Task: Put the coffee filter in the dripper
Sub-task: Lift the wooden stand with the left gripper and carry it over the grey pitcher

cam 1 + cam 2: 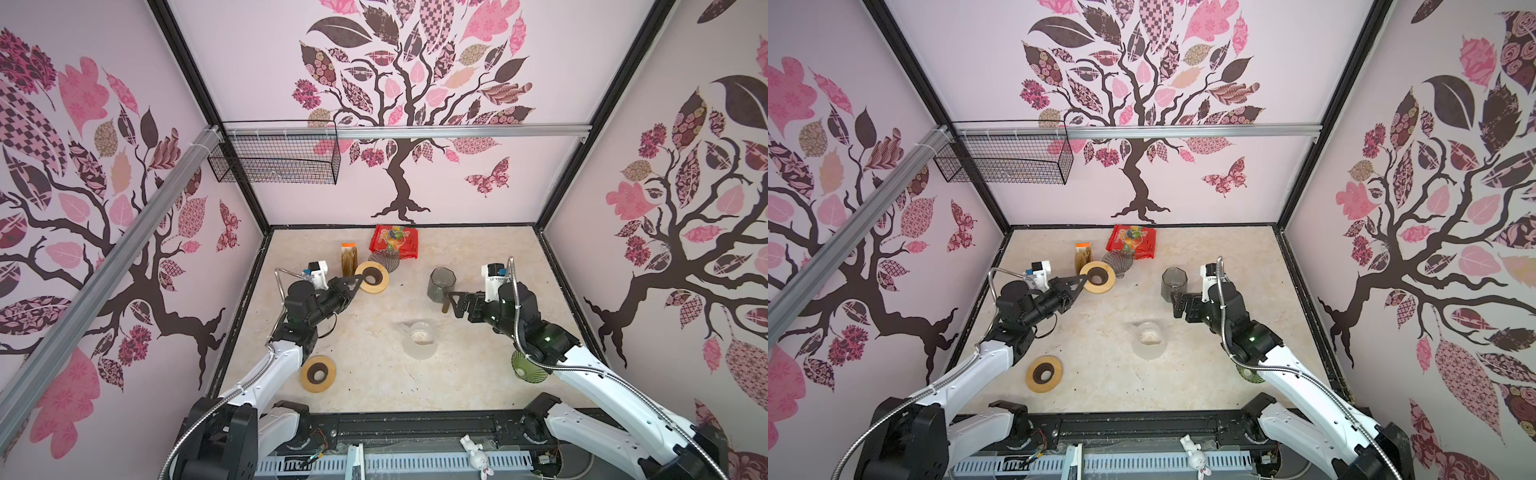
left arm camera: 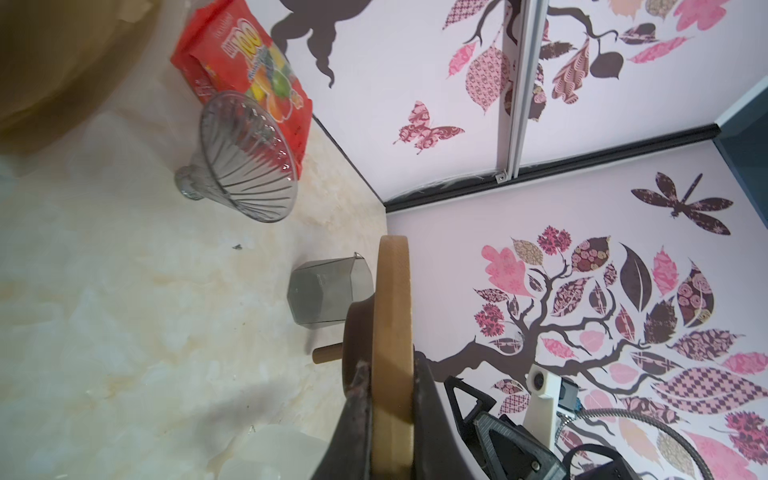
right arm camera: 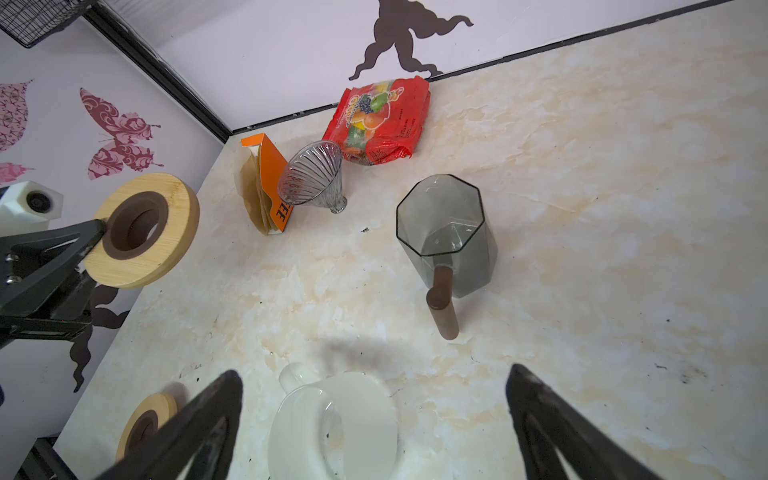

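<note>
Brown paper coffee filters [image 3: 254, 195] stand in an open orange box [image 1: 349, 255] near the back wall. Right of the box, a clear ribbed glass dripper [image 1: 384, 259] [image 3: 311, 178] [image 2: 245, 162] stands upright on its narrow end in front of a red packet. My left gripper [image 1: 358, 279] [image 1: 1084, 280] [image 2: 390, 365] is shut on the rim of a wooden ring with a dark inner collar [image 1: 374, 279] [image 3: 143, 230], held off the table just in front of the box. My right gripper [image 1: 453, 305] [image 3: 374, 372] stands open and empty beside a smoky pitcher's handle.
A smoky glass pitcher with a wooden handle [image 1: 441, 284] stands right of centre. A frosted white carafe [image 1: 419, 338] sits mid-table. A second wooden ring [image 1: 318, 374] lies front left. A green ribbed cone [image 1: 524, 366] sits under the right arm. The red sweets packet [image 1: 395, 241] lies at the back.
</note>
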`<action>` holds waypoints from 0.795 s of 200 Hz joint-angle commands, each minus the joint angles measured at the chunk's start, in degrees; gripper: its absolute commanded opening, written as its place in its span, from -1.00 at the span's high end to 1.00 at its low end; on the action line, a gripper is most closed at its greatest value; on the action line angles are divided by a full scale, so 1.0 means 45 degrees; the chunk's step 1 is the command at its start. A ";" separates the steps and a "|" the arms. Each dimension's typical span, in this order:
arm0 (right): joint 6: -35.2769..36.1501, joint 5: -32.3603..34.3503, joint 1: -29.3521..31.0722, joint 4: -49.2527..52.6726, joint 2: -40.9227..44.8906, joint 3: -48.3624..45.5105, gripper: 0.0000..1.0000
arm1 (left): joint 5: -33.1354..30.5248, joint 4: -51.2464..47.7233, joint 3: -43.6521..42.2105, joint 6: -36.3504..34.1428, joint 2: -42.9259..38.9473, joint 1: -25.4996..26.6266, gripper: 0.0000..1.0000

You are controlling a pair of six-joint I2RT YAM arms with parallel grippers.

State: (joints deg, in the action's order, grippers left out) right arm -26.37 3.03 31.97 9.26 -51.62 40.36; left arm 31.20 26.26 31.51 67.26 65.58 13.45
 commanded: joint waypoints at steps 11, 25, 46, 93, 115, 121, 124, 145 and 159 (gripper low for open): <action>0.0147 0.0351 0.0053 -0.0106 0.0547 -0.0111 -1.00 | 0.0511 0.0043 0.1987 -0.0627 0.1286 0.1466 1.00; 0.0225 0.0359 0.0049 0.0005 0.0662 -0.0095 -1.00 | 0.0491 0.0150 0.2705 -0.0710 0.2123 0.2080 1.00; 0.0226 0.0466 0.0060 0.0225 0.0847 -0.0095 -1.00 | 0.0480 0.0356 0.3734 -0.0755 0.3447 0.2821 1.00; 0.0252 0.0597 0.0047 0.0536 0.1404 -0.0199 -1.00 | 0.0435 0.1103 0.5729 -0.0419 0.6384 0.3974 1.00; 0.0274 0.0626 0.0050 0.0685 0.1587 -0.0292 -1.00 | 0.0415 0.1275 0.6576 -0.0266 0.7506 0.4254 1.00; 0.0281 0.0626 0.0047 0.0715 0.1635 -0.0342 -1.00 | 0.0403 0.1247 0.6781 -0.0222 0.7750 0.4288 1.00; 0.0275 0.0603 0.0045 0.0726 0.1659 -0.0351 -1.00 | 0.0400 0.1236 0.6862 -0.0211 0.7868 0.4304 1.00; 0.0274 0.0567 0.0052 0.0770 0.1753 -0.0447 -1.00 | 0.0313 0.1036 0.7491 -0.0157 0.8669 0.4362 1.00; 0.0255 0.0543 0.0049 0.0775 0.1763 -0.0491 -1.00 | 0.0357 0.1097 0.7809 -0.0061 0.9139 0.4362 1.00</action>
State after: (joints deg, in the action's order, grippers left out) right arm -25.69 4.91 31.97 11.88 -44.31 38.54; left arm 32.67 28.18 61.69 66.28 104.64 33.01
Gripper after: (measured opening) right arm 0.999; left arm 0.135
